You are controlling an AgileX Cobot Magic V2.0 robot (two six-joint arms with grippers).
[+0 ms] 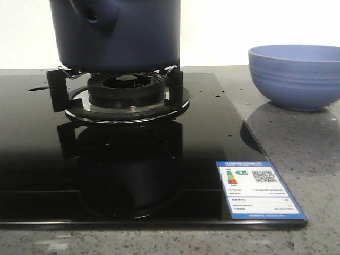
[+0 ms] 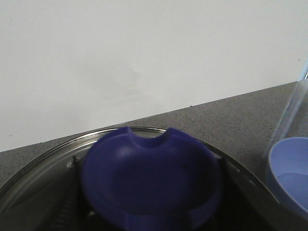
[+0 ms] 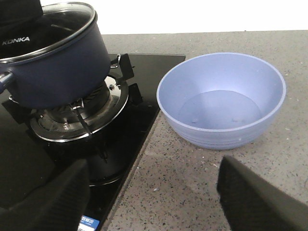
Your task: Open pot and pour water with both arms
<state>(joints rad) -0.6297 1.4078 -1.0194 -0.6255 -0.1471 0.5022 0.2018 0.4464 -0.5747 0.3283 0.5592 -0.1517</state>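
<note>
The right gripper (image 3: 154,192) is closest to its camera, with its two black fingers (image 3: 43,197) spread wide and nothing between them, hanging over the speckled grey tabletop (image 1: 297,159). In the front view, the nearest thing is a white and blue sticker (image 1: 258,190) on the corner of the shiny black stove top (image 1: 106,159). Just past it is the round burner (image 1: 126,94) with its black metal props. The dark blue pot (image 1: 119,32) sits on those props, and its short hollow stub (image 1: 95,15) sticks out toward the front. A glass lid (image 3: 53,26) with a metal rim is on the pot. A dark blue knob (image 2: 149,180) fills the left wrist view, very close and blurry, on top of that lid. The left gripper is seen there, with one dark, blurry finger on each side of the knob. The light blue bowl (image 1: 295,77) stands on the tabletop to the right of the stove, apart from the pot. A white wall (image 2: 144,57) is behind it all.
</note>
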